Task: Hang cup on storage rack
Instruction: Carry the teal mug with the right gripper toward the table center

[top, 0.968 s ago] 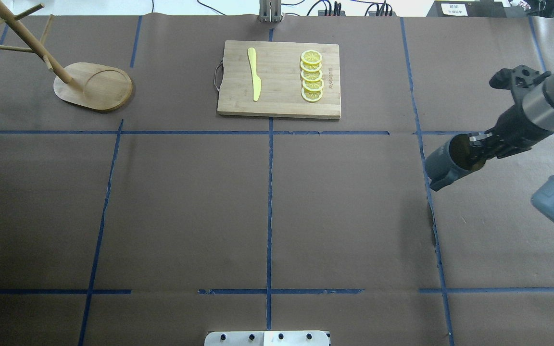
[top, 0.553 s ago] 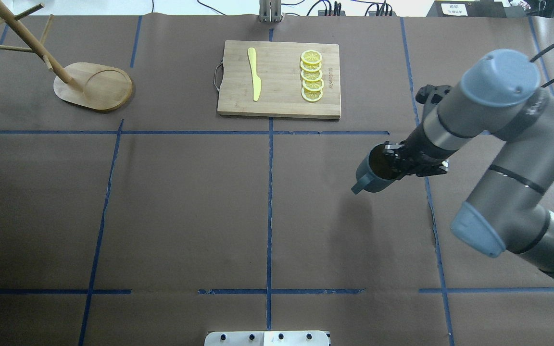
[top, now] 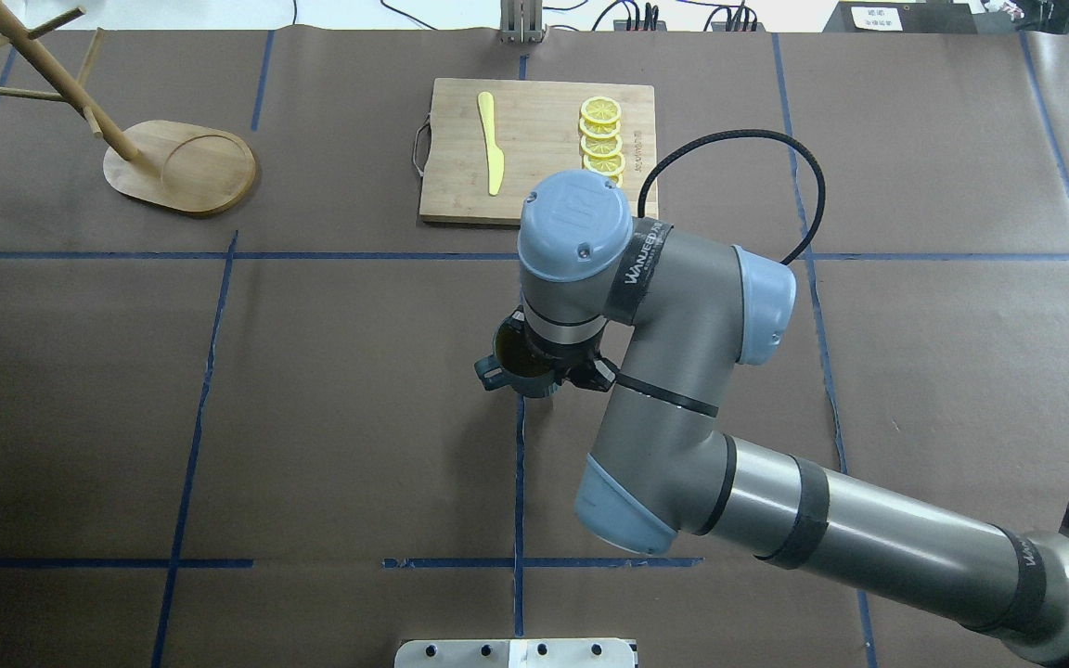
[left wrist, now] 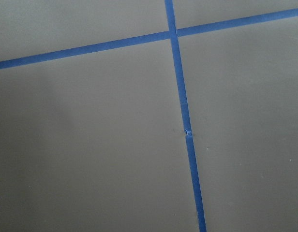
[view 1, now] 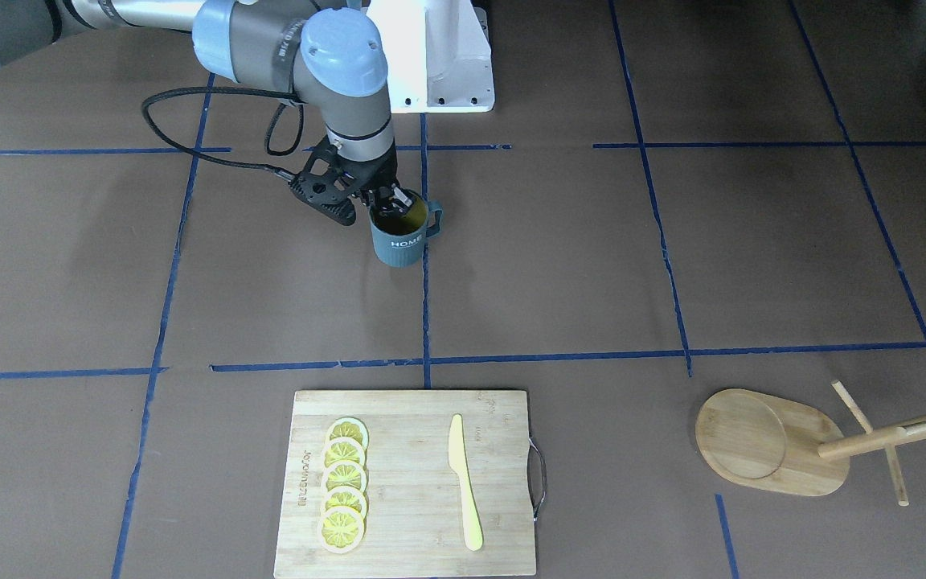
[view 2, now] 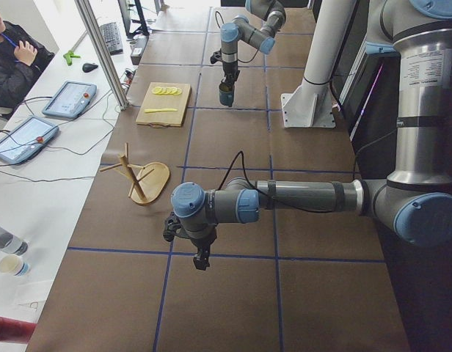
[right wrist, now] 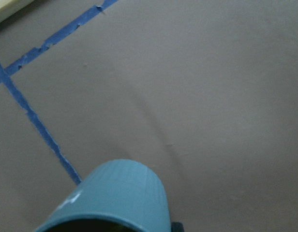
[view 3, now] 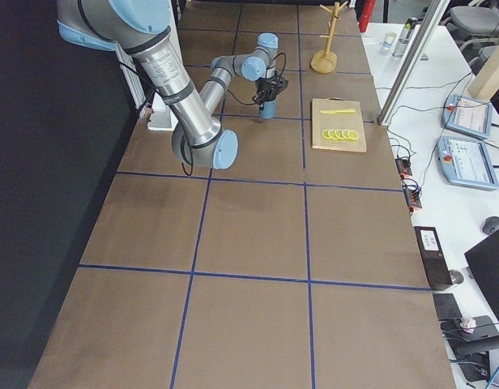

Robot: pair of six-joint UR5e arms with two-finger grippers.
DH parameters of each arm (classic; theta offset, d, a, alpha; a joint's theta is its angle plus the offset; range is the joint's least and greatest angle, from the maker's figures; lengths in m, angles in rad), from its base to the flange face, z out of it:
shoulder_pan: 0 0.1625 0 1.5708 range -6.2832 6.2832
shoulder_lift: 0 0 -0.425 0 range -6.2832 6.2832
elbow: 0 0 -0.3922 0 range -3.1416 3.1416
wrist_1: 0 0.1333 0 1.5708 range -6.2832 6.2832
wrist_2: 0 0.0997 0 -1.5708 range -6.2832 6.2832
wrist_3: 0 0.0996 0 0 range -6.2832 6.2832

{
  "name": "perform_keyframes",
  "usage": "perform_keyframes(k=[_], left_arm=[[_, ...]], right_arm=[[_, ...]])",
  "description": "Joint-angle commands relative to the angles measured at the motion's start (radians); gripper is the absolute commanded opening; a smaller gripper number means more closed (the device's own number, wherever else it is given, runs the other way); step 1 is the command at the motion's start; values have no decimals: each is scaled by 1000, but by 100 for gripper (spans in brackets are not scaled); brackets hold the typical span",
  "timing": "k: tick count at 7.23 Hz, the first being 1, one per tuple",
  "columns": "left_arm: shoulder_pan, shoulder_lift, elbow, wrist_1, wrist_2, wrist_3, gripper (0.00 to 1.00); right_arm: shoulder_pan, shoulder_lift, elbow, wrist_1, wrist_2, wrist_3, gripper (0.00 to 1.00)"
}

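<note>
Front-facing view: the right gripper point(view 1: 388, 203) is clamped on the rim of the dark grey-blue ribbed cup point(view 1: 399, 241) with the white "HOME" lettering. The loop handle sticks out to the view's right, just beside the middle line of blue tape point(view 1: 424, 305). The light bamboo storage rack point(view 1: 752, 438) with the oval base is well apart, near the rectangular bamboo cutting board point(view 1: 411, 523) with its yellow lemon slices point(view 1: 344, 482) and yellow plastic knife point(view 1: 463, 482).

Overhead: the right arm's wrist covers the gripper and the cup point(top: 508, 357) peeks out underneath. The storage rack point(top: 210, 172) is way off at top left.

Left side view: the left gripper point(view 2: 201, 258) points down at the brown paper-covered table point(view 2: 233, 301), near the storage rack point(view 2: 141, 180). I honestly can't tell if it's open or closed.

Right side view: the cup point(view 3: 268, 109) is small and far.

Left wrist cam: just table and tape.

Right wrist cam: the cup's ribbed wall point(right wrist: 120, 193) is at the bottom edge.
</note>
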Motion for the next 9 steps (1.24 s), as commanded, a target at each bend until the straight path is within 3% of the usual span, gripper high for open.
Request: perform_keyframes(k=[1, 4, 5, 6, 9], left_arm=[[1, 0, 4, -1, 0, 0, 100], [1, 0, 2, -2, 0, 0, 100], [1, 0, 1, -2, 0, 0, 100], [1, 0, -1, -2, 0, 0, 100], [1, -2, -7, -4, 0, 0, 100]], right_arm=[[-30, 6, -26, 41, -22, 0, 0], [-30, -11, -18, 60, -19, -74, 0], [-32, -17, -18, 61, -19, -75, 33], [-32, -29, -18, 84, -21, -75, 99], [-21, -36, 20, 92, -14, -120, 100]])
